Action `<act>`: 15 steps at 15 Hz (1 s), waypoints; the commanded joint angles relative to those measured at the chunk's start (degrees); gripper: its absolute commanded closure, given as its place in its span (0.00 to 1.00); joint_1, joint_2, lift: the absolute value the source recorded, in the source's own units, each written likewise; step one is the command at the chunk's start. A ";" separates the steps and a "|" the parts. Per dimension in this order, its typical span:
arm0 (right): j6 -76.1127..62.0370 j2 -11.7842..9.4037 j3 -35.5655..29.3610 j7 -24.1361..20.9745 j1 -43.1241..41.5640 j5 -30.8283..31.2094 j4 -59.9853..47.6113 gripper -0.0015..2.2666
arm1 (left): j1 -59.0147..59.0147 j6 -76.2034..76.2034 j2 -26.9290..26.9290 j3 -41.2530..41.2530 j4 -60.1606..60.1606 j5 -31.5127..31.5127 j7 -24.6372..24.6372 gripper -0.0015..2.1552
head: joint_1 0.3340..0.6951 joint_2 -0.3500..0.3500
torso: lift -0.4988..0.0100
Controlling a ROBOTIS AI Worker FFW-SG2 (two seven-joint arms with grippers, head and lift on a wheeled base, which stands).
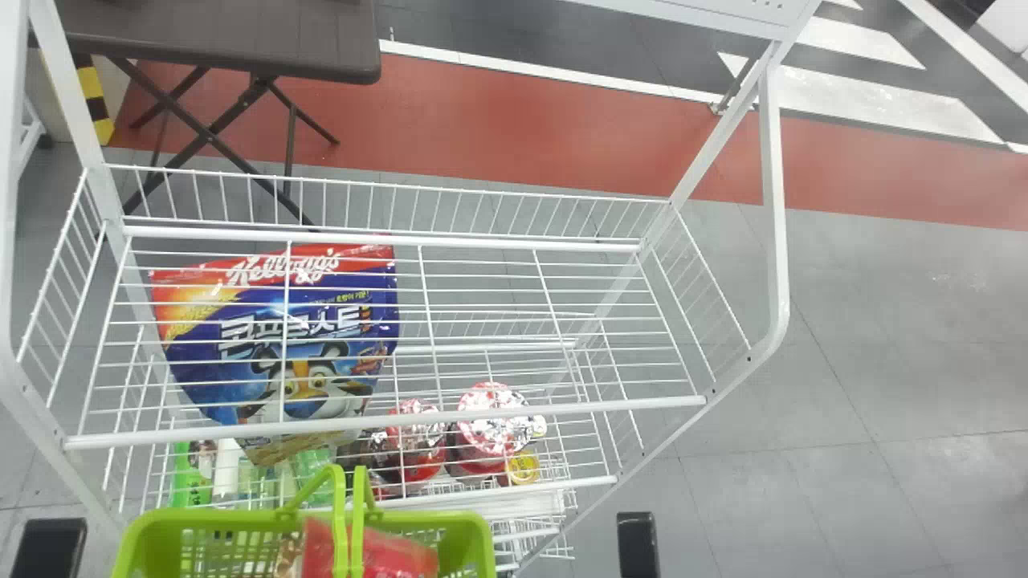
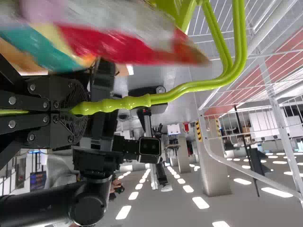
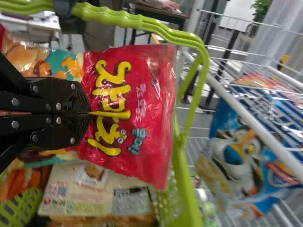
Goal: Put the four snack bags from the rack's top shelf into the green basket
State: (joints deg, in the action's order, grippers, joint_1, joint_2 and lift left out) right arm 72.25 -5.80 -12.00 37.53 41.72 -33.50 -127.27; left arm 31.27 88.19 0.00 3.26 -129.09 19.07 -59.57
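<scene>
At the left of the head view, a black part of the left arm (image 1: pixel 52 547) pokes in over the bottom edge. Its gripper (image 2: pixel 78 111) is closed around the grip of the basket's green handle (image 1: pixel 340 482), as the left wrist view makes plain. Next, a large blue cereal bag (image 1: pixel 273 345) lies beneath the wires of the rack's top shelf (image 1: pixel 401 420), seen through them. Nearer the robot, the green basket (image 1: pixel 474 526) stands just in front of the rack, its handle upright. Behind the handle bars, at the basket's mouth, is the red snack bag (image 1: pixel 397 554). Farther right, foil-lidded cups (image 1: pixel 491 421) sit lower down in the rack. To the right of the basket, a black part of the right arm (image 1: pixel 638 546) also comes up from the bottom edge. The right gripper (image 3: pixel 87 113) has its fingers pressed together, pinching the red snack bag. While the head view looks down on that bag past the handle, the right wrist view gives its broad printed side, a teal and orange patch by the fingers, and a pale packet (image 3: pixel 85 194) underneath, inside the basket. In the left wrist view the same bag is a blur beside the handle.
</scene>
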 commanded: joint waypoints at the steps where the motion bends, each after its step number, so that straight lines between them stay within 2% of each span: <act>1: 0.31 -0.44 0.31 -2.11 -0.50 3.18 0.80 0.96 | 0.28 0.01 0.15 -0.01 -0.28 0.00 -0.02 1.00 | 1.00 0.00 | 0.98; 4: -0.39 -1.94 -0.30 -7.82 -0.67 6.61 0.53 0.95 | 0.19 -0.16 0.15 -0.01 -0.20 0.00 -0.02 1.00 | 1.00 0.00 | 0.98; 6: -0.04 -1.94 -1.18 -8.44 -0.67 6.87 0.18 0.94 | 0.19 0.01 0.15 -0.10 -0.20 0.00 0.06 1.00 | 1.00 0.00 | 0.98; 7: -0.75 -1.94 -1.36 -8.44 -0.50 6.78 -0.52 0.81 | 0.19 0.01 0.15 -0.19 -0.20 0.00 0.15 1.00 | 1.00 0.00 | 0.98; 8: -2.15 -1.85 -1.44 -8.44 -0.06 6.78 -1.49 0.37 | 0.19 -0.16 0.15 -0.19 -0.20 0.00 0.24 1.00 | 1.00 0.00 | 0.98; 9: -4.26 -1.85 -1.44 -8.35 0.38 6.78 -2.37 0.00 | 0.19 0.01 0.15 -0.19 -0.20 0.00 0.24 1.00 | 1.00 0.00 | 0.98; 13: -4.96 -1.50 -2.41 -8.44 0.56 6.87 -5.97 0.02 | 0.19 -0.16 0.15 0.17 -0.20 0.00 0.33 1.00 | 1.00 0.00 | 0.98; 15: -12.52 -1.32 -2.32 -7.82 1.44 8.45 -8.26 0.03 | 0.19 -0.16 0.15 0.17 -0.11 0.00 0.50 1.00 | 1.00 0.00 | 0.98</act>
State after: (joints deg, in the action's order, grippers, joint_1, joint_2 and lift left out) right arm 64.72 -7.25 -14.39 29.59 42.54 -26.08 -134.11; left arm 31.51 88.09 0.00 3.42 -129.25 19.07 -59.14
